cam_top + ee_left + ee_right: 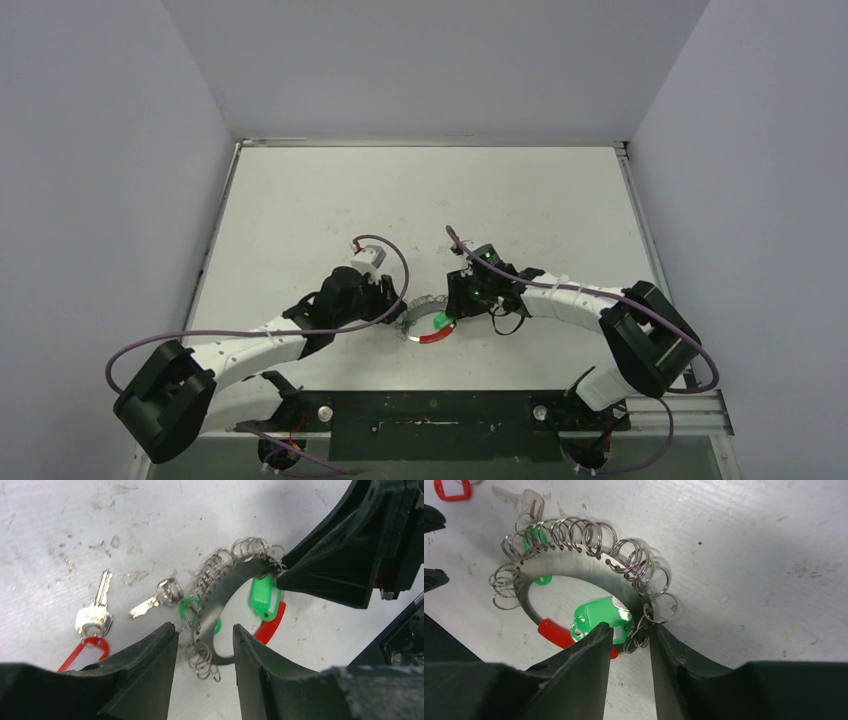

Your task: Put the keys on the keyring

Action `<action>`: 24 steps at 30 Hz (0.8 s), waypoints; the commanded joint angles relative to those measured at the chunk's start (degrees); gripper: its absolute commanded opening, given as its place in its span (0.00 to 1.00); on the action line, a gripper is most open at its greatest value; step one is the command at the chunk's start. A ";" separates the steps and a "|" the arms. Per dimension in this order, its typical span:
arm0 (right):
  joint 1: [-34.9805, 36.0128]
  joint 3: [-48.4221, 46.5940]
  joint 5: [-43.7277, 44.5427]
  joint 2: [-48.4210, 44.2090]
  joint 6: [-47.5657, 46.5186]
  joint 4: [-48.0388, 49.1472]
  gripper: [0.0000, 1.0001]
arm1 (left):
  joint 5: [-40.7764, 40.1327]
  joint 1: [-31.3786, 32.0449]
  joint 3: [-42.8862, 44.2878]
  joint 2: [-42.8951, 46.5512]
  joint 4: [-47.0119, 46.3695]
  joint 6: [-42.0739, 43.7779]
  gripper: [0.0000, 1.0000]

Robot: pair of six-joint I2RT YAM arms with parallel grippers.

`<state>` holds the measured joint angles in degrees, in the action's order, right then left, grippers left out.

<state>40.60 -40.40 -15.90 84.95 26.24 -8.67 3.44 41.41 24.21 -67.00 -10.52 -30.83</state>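
The keyring (220, 587) lies flat, a grey band fringed with silvery loops and a red arc (270, 625). My left gripper (204, 630) is open and is still above its near band. My right gripper (629, 627) is part open around the ring's band (559, 565) and its loops. One fingertip (596, 635) lies over a green tag (599, 612) inside the ring; that tag's key is hidden. A key with a red tag (94, 617) lies loose to the left. A second key (155, 597) has its green tag (186, 607) under the band.
In the top view the ring (432, 325) sits on the white table (420, 200) near its front edge, between both grippers. The right gripper's black body (350, 550) fills the upper right of the left wrist view. Purple cables loop beside both arms.
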 commanded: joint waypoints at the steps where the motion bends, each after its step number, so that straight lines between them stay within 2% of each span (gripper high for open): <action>1: 1.65 -1.45 -5.64 2.84 -0.23 4.35 0.31 | -2.94 -0.46 -3.89 6.06 1.97 -2.81 0.41; 4: 4.55 -2.80 -9.16 4.36 -0.38 5.29 0.29 | -4.32 -0.60 -6.40 9.87 2.41 -4.60 0.39; 6: 6.64 -4.13 -8.51 4.11 -1.24 4.18 0.29 | -5.09 -0.64 -7.51 11.77 2.56 -4.85 0.39; 7: 7.30 -4.68 -6.44 3.30 -1.61 2.90 0.31 | -5.46 -0.69 -7.91 12.63 2.65 -4.90 0.39; 10: 7.32 -5.72 1.01 -0.12 -1.85 -0.80 0.46 | -6.51 -0.75 -8.46 14.59 3.24 -4.68 0.39; 13: 5.69 -6.42 7.19 -3.75 -2.15 -4.12 0.52 | -7.19 -0.80 -8.64 15.67 3.81 -4.17 0.40; 17: 1.87 -5.96 5.91 -5.33 -0.43 -4.32 0.52 | -6.77 -0.79 -8.64 16.31 4.26 -3.66 0.40; 24: -1.22 -4.92 -0.32 -1.38 1.61 -1.65 0.39 | -5.53 -0.75 -8.56 14.46 4.19 -5.95 0.38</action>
<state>39.46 -44.64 -13.37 81.38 26.30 -12.08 -2.55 41.01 15.35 -51.62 -5.76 -35.33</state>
